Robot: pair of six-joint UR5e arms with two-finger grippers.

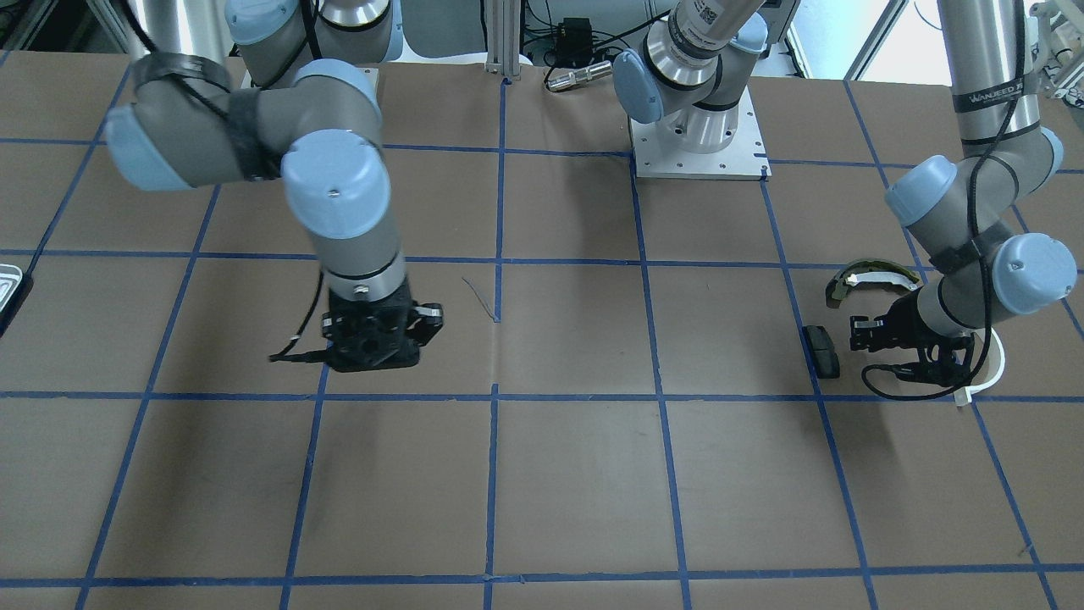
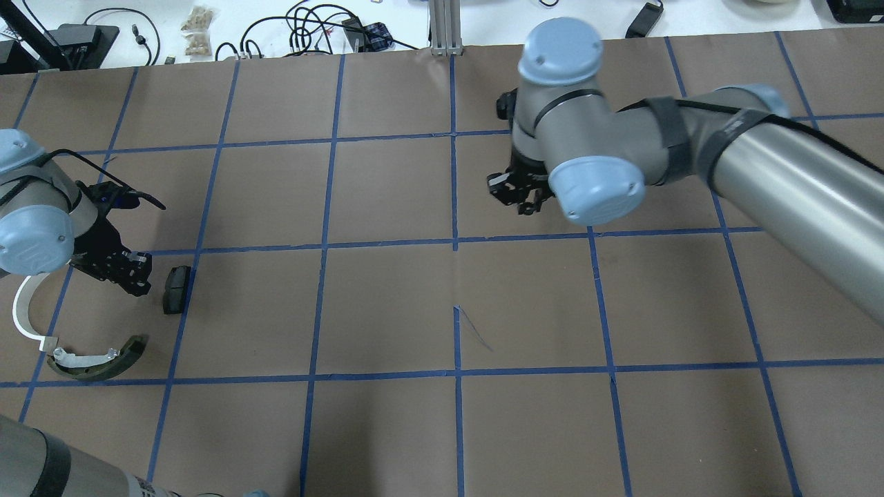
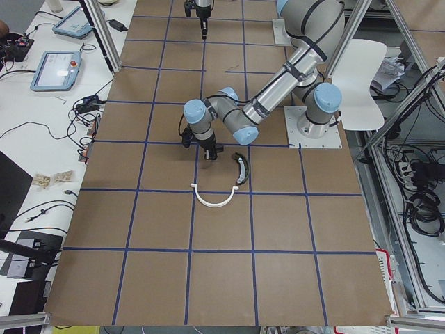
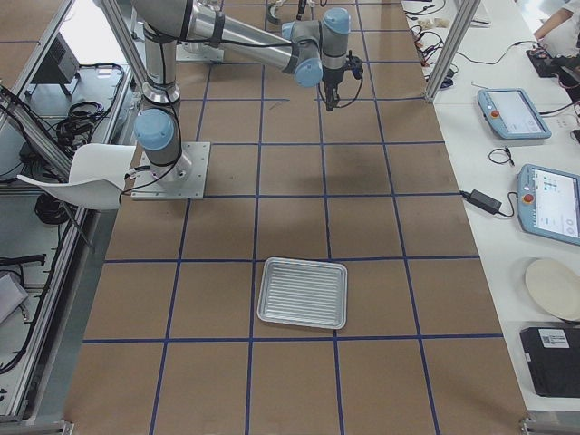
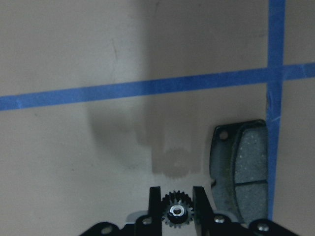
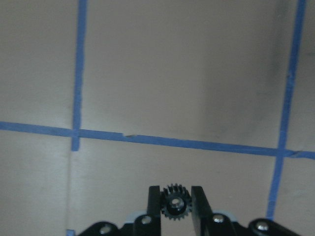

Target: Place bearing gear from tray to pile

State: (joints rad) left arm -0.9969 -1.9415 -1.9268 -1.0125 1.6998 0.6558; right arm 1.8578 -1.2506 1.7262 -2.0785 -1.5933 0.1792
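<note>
My left gripper (image 5: 177, 200) is shut on a small black bearing gear (image 5: 176, 212) and holds it a little above the paper, beside the pile. The pile holds a black rectangular pad (image 5: 241, 172), an olive brake shoe (image 2: 100, 362) and a white half-ring arc (image 2: 24, 310). In the overhead view the left gripper (image 2: 130, 273) is just left of the pad (image 2: 176, 288). My right gripper (image 6: 175, 196) is shut on a second black gear (image 6: 174, 201) over bare paper near the table's middle (image 2: 514, 197). The white ridged tray (image 4: 302, 293) lies far off on my right side and looks empty.
Blue tape lines (image 2: 454, 241) grid the brown paper table. The tray's corner shows at the left edge of the front-facing view (image 1: 7, 284). Cables and tablets lie on the white bench beyond the table (image 4: 517, 113). The arm's base plate (image 1: 699, 144) is at the robot's side.
</note>
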